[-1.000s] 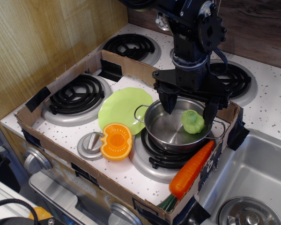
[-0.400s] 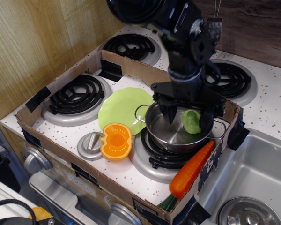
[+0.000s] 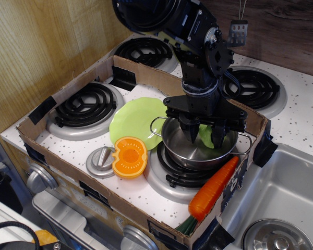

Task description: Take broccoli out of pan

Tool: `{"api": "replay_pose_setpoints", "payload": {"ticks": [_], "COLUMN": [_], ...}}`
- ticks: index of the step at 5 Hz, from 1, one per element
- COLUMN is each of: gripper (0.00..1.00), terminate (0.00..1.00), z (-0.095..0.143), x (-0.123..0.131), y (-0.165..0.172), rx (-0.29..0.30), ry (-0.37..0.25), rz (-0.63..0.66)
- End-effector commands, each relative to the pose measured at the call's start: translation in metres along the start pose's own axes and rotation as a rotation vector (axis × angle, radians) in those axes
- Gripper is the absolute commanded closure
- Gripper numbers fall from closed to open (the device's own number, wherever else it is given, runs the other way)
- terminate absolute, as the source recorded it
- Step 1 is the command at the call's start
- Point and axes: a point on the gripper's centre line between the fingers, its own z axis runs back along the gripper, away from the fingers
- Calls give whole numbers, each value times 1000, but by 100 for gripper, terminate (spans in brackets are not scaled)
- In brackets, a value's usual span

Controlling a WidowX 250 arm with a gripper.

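The broccoli [image 3: 204, 134] is a small light-green toy lying inside the pan [image 3: 180, 148], against its right side. The pan is a shiny steel pot with thin loop handles, standing on the front right burner inside the cardboard box. My gripper [image 3: 203, 139] points straight down into the pan. Its two black fingers [image 3: 191, 133] stand close on either side of the broccoli and appear to press on it. The fingers hide most of the broccoli, and it still rests low in the pan.
A lime-green plate [image 3: 137, 121] lies left of the pan. An orange pumpkin half [image 3: 129, 156] and a grey knob lid [image 3: 99, 162] lie in front of it. A toy carrot [image 3: 214, 188] leans on the box's front right wall [image 3: 243, 172]. A sink [image 3: 287, 195] is at the right.
My gripper has dropped lower into the pan and turned slightly. Its fingers have drawn together from a wide spread to close around the broccoli.
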Motion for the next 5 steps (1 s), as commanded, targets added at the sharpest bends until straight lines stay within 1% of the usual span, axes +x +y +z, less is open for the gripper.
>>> {"api": "replay_pose_setpoints", "payload": {"ticks": [1,2,3,4,5], "gripper": [100,100,100,100,100], "terminate": [0,0,0,0,0], "z": [34,69,99,108,104], "x": [17,28,32,28,12], "y": [-10,-13,-6,23,51], "rx": [-3,41,144,179,231], "ry": [-33,-22,-55,47,23], "rz": [12,56,127,257,331]}}
